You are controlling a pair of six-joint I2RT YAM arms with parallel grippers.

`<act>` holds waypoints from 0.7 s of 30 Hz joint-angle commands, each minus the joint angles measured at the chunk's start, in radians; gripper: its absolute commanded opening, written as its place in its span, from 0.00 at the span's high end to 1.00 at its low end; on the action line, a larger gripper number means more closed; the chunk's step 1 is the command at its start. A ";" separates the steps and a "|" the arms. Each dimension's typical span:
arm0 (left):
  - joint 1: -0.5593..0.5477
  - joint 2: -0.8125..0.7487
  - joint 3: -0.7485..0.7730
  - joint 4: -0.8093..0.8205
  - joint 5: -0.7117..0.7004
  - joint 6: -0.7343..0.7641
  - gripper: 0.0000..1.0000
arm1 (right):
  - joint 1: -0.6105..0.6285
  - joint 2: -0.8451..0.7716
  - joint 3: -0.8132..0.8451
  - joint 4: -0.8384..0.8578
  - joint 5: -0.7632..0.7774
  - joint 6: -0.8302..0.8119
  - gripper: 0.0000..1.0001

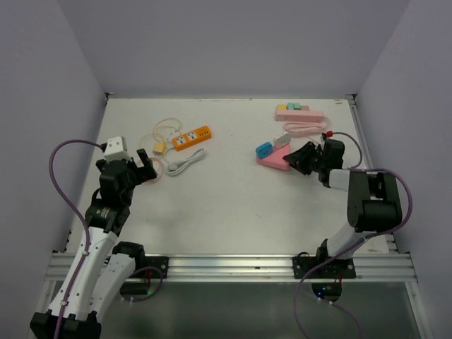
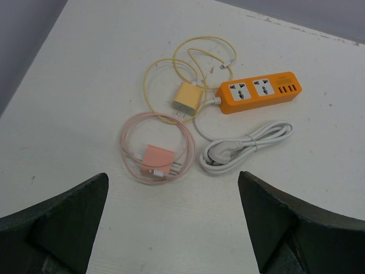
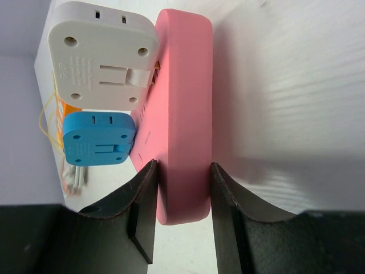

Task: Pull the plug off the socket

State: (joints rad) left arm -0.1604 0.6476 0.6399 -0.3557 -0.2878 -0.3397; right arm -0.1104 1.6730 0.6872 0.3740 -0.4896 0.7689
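A pink socket strip (image 3: pixel 182 103) is held just above the table right of centre, also seen as the pink socket strip (image 1: pixel 272 162) in the top view. Two plugs sit in its face: a white plug nearer my fingers and a blue plug beyond it. From above they show as the blue plug (image 1: pixel 264 150) and the white plug (image 1: pixel 281 140). My right gripper (image 3: pixel 182 188) is shut on the near end of the strip, one pad on each long side. My left gripper (image 2: pixel 173 182) hangs open over bare table at the left, holding nothing.
Ahead of the left gripper lie an orange power strip (image 2: pixel 259 91), a bundled white cable (image 2: pixel 245 145), a yellow charger (image 2: pixel 187 98) and a pink charger (image 2: pixel 158 158) with coiled cords. A second pink strip (image 1: pixel 300 113) and a pink cable (image 1: pixel 304 129) lie at the back right.
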 commanded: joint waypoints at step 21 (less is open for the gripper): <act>-0.008 0.087 -0.025 0.092 0.248 0.030 0.00 | 0.489 -0.073 -0.164 -0.036 -0.090 -0.039 0.83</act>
State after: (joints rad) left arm -0.1650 0.7197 0.6231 -0.3103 -0.0784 -0.3286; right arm 0.3523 1.6321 0.5625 0.3786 -0.6464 0.7547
